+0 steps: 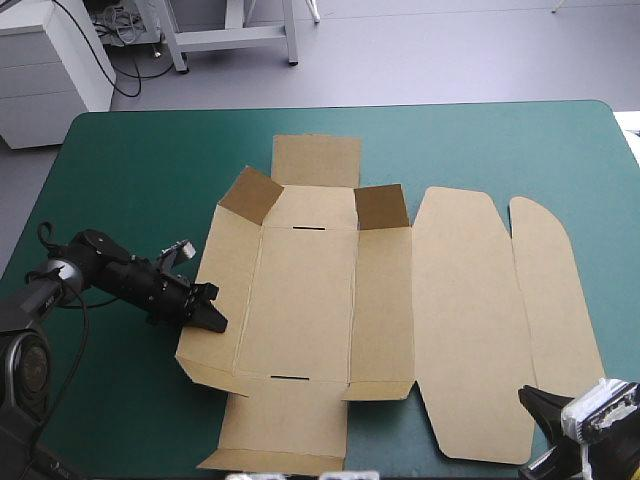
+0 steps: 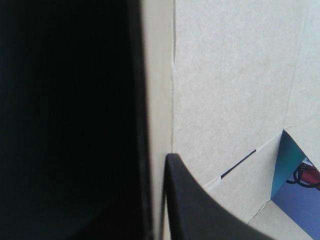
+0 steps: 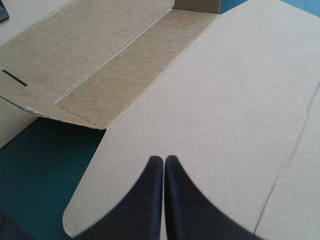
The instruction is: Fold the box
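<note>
The brown box (image 1: 300, 290) lies opened out in the middle of the teal-green cover (image 1: 130, 160), mostly flat, with two small flaps (image 1: 252, 195) at its far side standing up. Our left gripper (image 1: 212, 312) sits at the box's left edge, its black fingers (image 2: 200, 210) pinching the left side panel (image 1: 215, 345) between them. Our right gripper (image 1: 535, 403) hangs by the near end of the lid (image 1: 465, 310), fingertips pressed together on nothing.

Matt, fibrous brown board box (image 1: 300, 290).
</note>
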`<action>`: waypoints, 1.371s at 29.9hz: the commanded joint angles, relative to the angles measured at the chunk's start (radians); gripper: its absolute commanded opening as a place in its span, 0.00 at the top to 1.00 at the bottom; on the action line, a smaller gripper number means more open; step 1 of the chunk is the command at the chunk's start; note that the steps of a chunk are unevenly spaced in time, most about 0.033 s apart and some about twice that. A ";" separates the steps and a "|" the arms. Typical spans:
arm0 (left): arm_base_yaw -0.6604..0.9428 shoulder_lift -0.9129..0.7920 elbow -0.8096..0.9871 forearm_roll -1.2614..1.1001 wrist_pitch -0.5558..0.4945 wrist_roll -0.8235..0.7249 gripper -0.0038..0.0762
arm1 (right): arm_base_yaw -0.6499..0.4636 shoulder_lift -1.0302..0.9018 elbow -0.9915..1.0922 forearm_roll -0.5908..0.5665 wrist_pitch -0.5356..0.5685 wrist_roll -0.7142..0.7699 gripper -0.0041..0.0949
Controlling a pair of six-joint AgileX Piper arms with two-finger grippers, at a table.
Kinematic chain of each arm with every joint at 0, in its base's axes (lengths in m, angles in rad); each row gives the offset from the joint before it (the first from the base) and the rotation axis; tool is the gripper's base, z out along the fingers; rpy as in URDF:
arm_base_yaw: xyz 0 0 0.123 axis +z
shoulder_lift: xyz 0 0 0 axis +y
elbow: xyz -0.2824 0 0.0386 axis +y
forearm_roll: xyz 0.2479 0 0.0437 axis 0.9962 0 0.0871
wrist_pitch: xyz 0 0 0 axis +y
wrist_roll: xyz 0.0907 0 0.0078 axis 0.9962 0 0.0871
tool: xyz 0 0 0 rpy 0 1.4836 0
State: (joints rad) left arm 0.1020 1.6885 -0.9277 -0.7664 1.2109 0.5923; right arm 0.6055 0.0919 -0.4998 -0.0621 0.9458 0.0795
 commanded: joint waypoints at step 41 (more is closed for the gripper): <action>-0.620 -0.139 -0.599 1.172 -0.373 -0.076 0.96 | -0.001 0.013 -0.021 -0.005 -0.077 0.010 0.97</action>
State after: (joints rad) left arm -0.4649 1.5952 -1.4909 0.3413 0.9452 0.5065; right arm 0.6055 0.0919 -0.4998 -0.0621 0.9412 0.0908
